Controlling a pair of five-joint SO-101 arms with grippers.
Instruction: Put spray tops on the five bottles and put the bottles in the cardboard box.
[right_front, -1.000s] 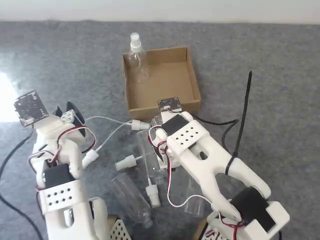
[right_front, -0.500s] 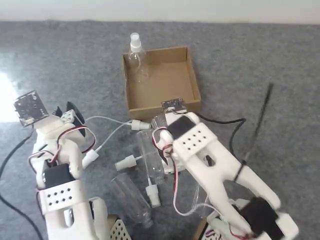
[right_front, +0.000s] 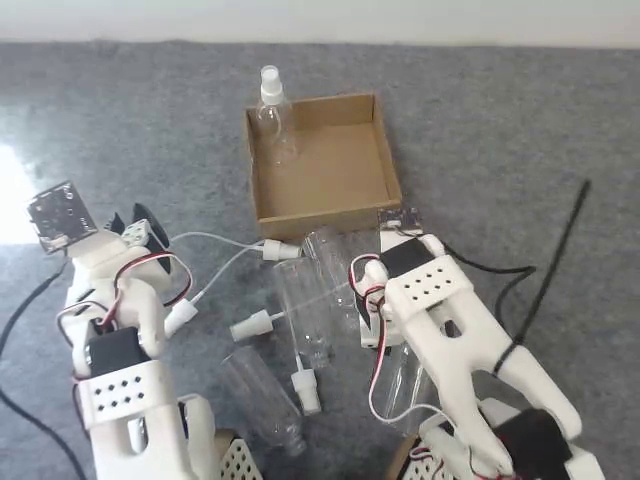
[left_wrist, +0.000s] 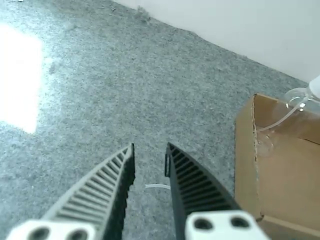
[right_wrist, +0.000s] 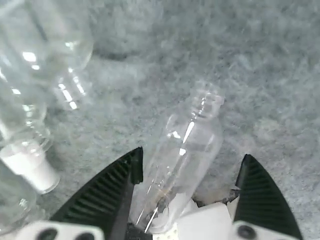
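**Right end effector straddling an uncapped bottle**

The grey tabletop (right_front: 520, 130) is carrying the whole set. The cardboard box (right_front: 325, 218) is sitting just beyond the right end effector (right_wrist: 192, 159) and ahead of the left end effector (left_wrist: 150, 148), off to one side. One capped bottle (right_front: 272, 115) is already standing in a box corner far from both.

The right end effector is hanging spread wide over an uncapped bottle (right_wrist: 182, 145). This bottle is lying on its side between the jaws with its neck pointing away, probably so that closing catches the body and leaves the neck free. The left end effector is holding its jaws slightly parted and empty, presumably to fetch a top.

Other uncapped bottles (right_front: 305, 315) are lying beside the right end effector. Loose spray tops (right_front: 252, 325) are lying scattered between the two end effectors.
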